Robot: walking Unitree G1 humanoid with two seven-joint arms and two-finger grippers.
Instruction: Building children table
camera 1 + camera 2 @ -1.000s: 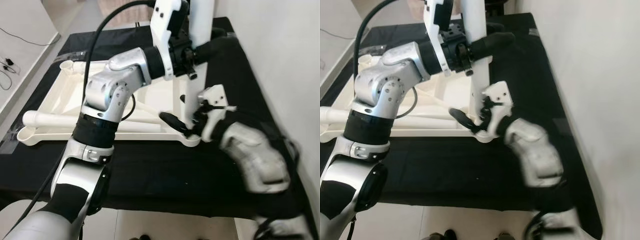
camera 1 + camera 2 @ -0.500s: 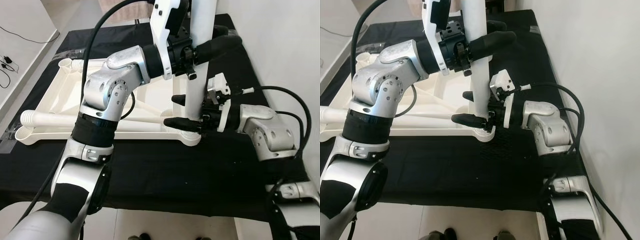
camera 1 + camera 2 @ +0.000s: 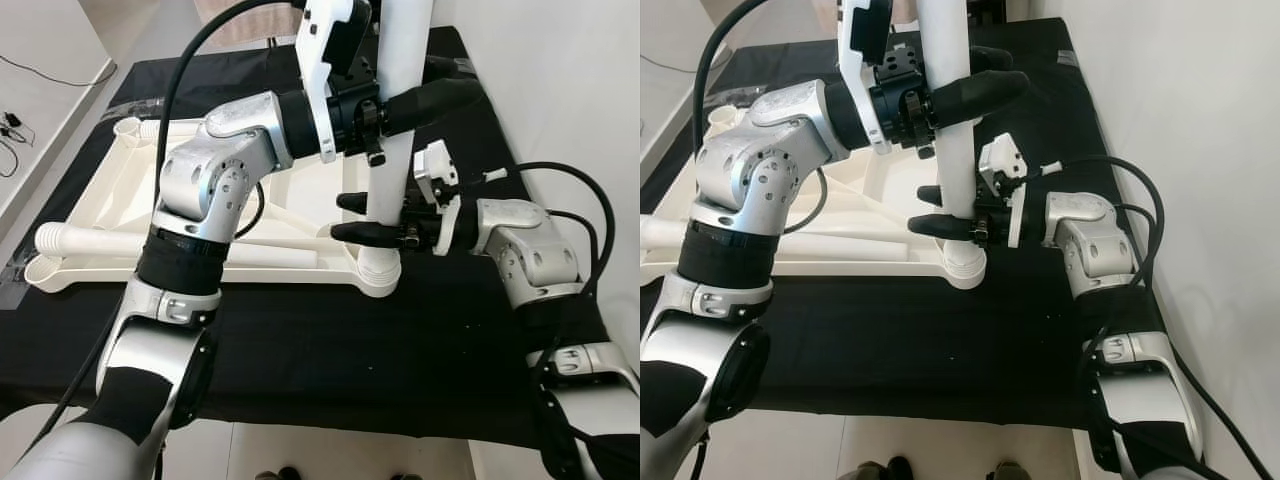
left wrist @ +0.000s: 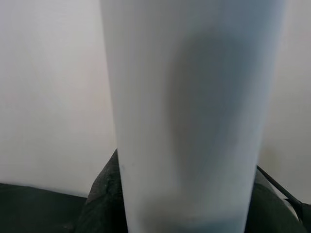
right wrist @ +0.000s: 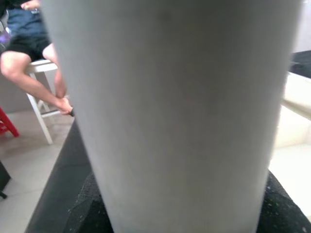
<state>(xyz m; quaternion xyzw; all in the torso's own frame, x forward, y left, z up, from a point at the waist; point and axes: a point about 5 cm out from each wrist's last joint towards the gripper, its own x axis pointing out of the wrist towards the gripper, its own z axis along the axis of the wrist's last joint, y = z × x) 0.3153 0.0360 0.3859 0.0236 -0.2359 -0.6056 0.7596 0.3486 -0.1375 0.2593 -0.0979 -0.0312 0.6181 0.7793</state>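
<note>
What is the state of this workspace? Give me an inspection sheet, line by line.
Surface: black mat on a table.
Job's things: white tabletop upside down; upright white leg in its corner socket; a loose leg lying on the tabletop.
Clutter: nothing seen.
Grippers: left gripper around the upright leg, high up; right gripper around it, low down.
Cables: black cables along both arms; wires along the wall at the left.
Surroundings: white wall; seated person's legs.
</note>
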